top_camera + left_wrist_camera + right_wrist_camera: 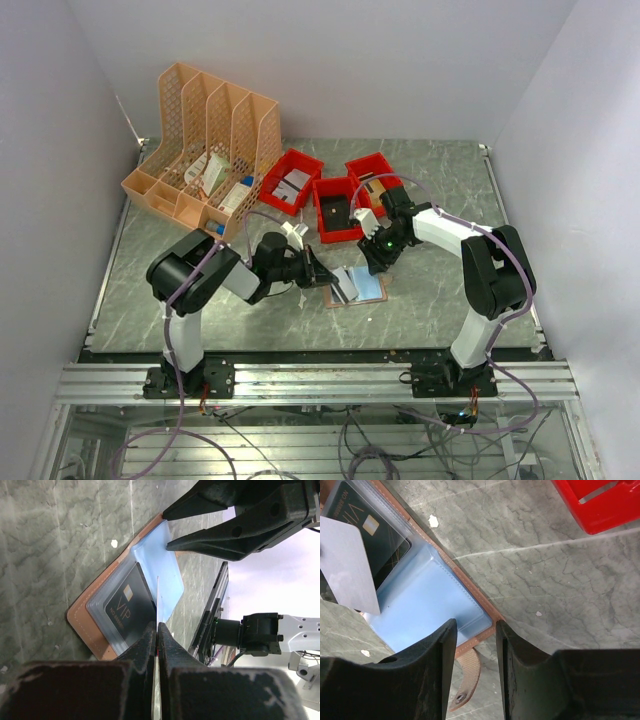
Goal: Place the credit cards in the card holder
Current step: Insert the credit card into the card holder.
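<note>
The card holder [362, 290] lies open on the table, brown leather rim [470, 587] up, with pale blue sleeves inside. A black VIP card [127, 605] sits in one sleeve. My left gripper [322, 272] is shut on a thin grey credit card [157, 600], seen edge-on and standing over the sleeves; its flat face shows in the right wrist view [347, 562]. My right gripper [476, 625] stands partly open over the holder's corner, one finger over the blue sleeve, one beside the rim. The snap strap [470, 675] lies between its fingers.
Three red bins [338, 208] holding more cards stand just behind the holder, one showing in the right wrist view [600, 502]. An orange lattice file rack [205, 140] stands at the back left. The two grippers are close together over the holder.
</note>
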Controlling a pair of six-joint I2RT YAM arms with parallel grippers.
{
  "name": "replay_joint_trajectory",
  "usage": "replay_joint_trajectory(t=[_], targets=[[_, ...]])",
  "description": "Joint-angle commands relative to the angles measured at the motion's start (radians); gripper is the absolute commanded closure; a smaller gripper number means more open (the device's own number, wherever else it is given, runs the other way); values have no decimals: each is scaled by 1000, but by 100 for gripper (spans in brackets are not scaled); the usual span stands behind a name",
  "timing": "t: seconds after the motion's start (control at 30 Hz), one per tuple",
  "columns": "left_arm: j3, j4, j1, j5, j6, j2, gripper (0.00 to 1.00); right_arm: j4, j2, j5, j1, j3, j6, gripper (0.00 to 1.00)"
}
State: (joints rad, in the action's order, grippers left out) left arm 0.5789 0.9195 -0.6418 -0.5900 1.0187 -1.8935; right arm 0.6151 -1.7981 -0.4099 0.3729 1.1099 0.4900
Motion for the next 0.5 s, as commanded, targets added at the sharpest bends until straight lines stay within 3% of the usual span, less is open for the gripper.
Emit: replay_joint_trajectory(t=[0.0, 0.47], targets=[[32, 38, 8, -38, 16, -34, 93, 5, -33, 11, 11, 1, 4, 63], [72, -73, 8, -54, 12, -51, 93, 5, -45, -18, 22, 3, 2, 67]])
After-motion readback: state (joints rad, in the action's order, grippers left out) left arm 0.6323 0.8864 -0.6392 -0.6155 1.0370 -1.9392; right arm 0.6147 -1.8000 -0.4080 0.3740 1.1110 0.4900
